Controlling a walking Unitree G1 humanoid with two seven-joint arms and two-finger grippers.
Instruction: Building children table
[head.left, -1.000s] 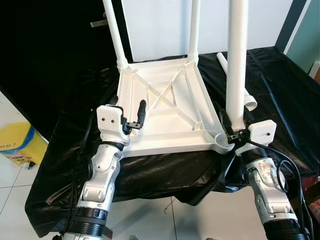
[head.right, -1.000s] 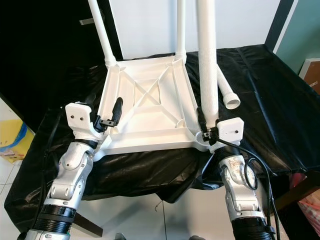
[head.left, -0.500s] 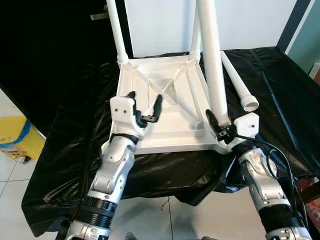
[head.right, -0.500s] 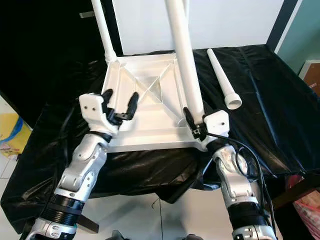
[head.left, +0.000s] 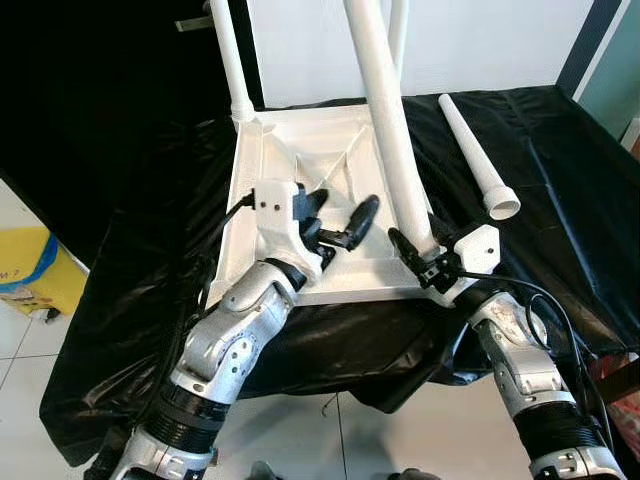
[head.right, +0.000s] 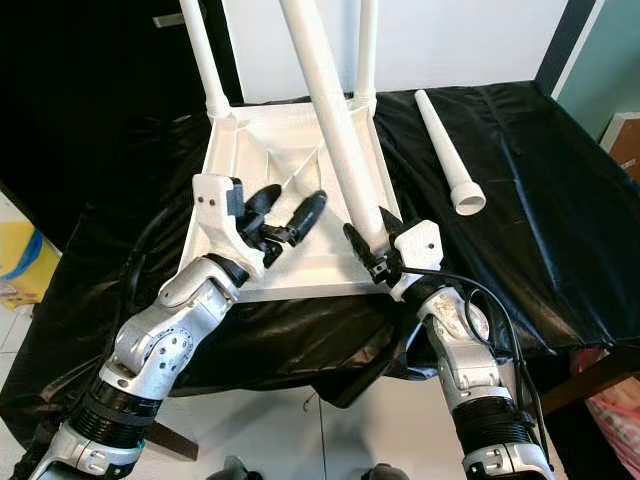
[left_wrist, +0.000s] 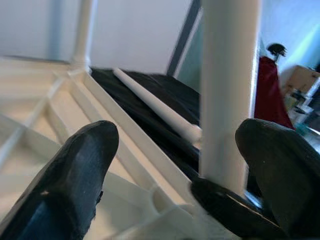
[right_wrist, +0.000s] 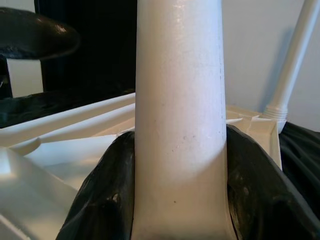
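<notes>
A white plastic children's table top (head.left: 300, 190) lies upside down, ribbed underside up, on a counter (head.left: 560, 190) draped in black sheeting. Two white legs (head.left: 232, 60) already stand upright in its far corners, against a white wall. The right gripper (head.left: 412, 252) pinches the base of a third table leg (head.left: 385, 120) between its black fingers; this leg leans toward the robot's left, its foot at the near right corner of the top. The left gripper (head.left: 338, 218) hovers over the middle of the ribbed underside with its fingers spread, pointed toward the held leg and close beside it, holding nothing. A fourth, loose leg (head.left: 475, 150) lies flat on the black sheeting to the right of the table top, well apart from both grippers. A yellow bin (head.left: 30, 285) sits on the tiled floor at left.
</notes>
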